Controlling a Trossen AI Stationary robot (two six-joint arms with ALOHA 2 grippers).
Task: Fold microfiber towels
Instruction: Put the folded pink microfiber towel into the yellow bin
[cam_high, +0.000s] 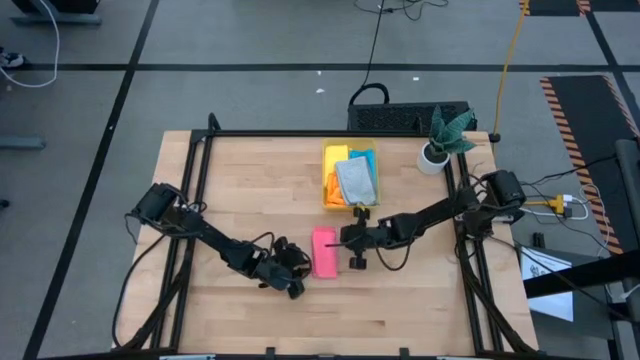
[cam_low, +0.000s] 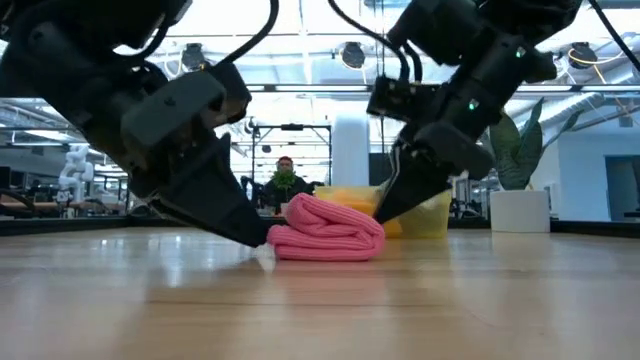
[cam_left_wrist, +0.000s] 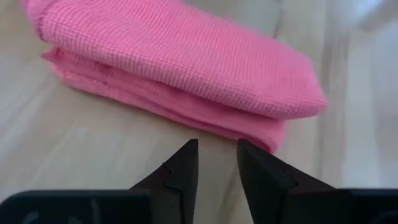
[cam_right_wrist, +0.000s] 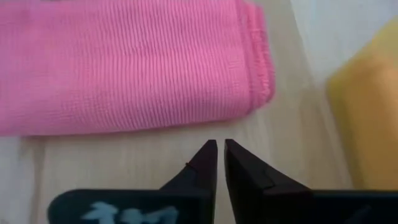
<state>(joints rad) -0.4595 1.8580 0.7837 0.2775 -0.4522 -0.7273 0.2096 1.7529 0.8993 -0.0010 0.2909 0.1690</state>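
Pink towel (cam_high: 324, 252), folded and flat at table centre for finishing: left gripper (cam_left_wrist: 216, 163) slightly parted, empty, at its left; right gripper (cam_right_wrist: 219, 157) closed, empty, at its right.

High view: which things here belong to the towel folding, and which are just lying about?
Job:
- pink towel, folded on the table between both arms
- grey towel, atop the pile in the bin
- blue towel, yellow towel and orange towel beneath it

Lying about:
- yellow bin
- potted plant
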